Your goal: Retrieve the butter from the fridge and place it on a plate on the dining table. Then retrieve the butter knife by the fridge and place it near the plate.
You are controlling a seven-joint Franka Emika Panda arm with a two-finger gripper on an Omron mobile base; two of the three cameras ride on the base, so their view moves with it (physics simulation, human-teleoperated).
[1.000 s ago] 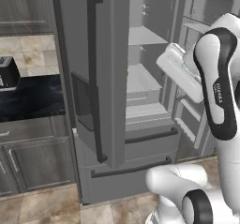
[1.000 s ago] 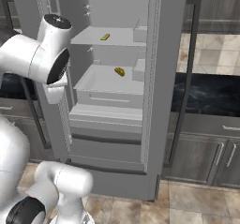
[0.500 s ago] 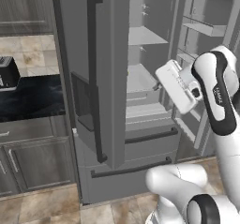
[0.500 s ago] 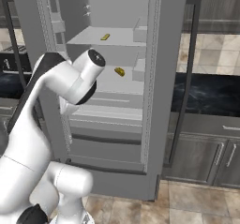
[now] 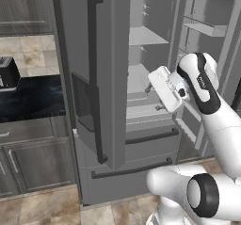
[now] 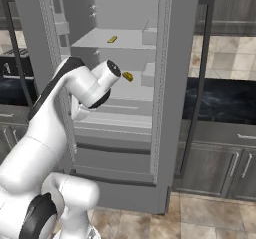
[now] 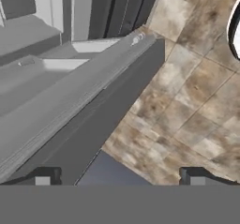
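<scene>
so, fridge: the fridge (image 6: 165, 108) is standing with its right door swung wide open and its left door (image 5: 101, 78) open too, the long dark handle (image 5: 94, 78) running down that left door.
open room: the arm is reaching across the open front, level with the lower shelves; the cavity above it is lying open up to the top shelf (image 6: 115, 40).
edges: in the hand view the edge of an open grey fridge door is running diagonally, with brown stone floor tiles (image 7: 187, 101) beyond it.
materials: the fridge is showing flat matte grey walls and pale grey shelves; the counter (image 6: 220, 100) beside it is showing a glossy black veined top over dark grey cabinets.
butter: the butter (image 6: 112, 39), a small yellow stick, is lying on the top shelf towards the back; a second small yellow item (image 6: 128, 76) is sitting on the shelf below.
gripper: the gripper (image 7: 117, 178) is pointing down at the open door and floor, its two dark tips standing wide apart with nothing between them.
butter to gripper: the butter is sitting above the hand (image 5: 164, 90) and well apart from it, deeper inside the fridge.
left side: a dark toaster (image 5: 8, 73) is standing on the black counter left of the fridge.
</scene>
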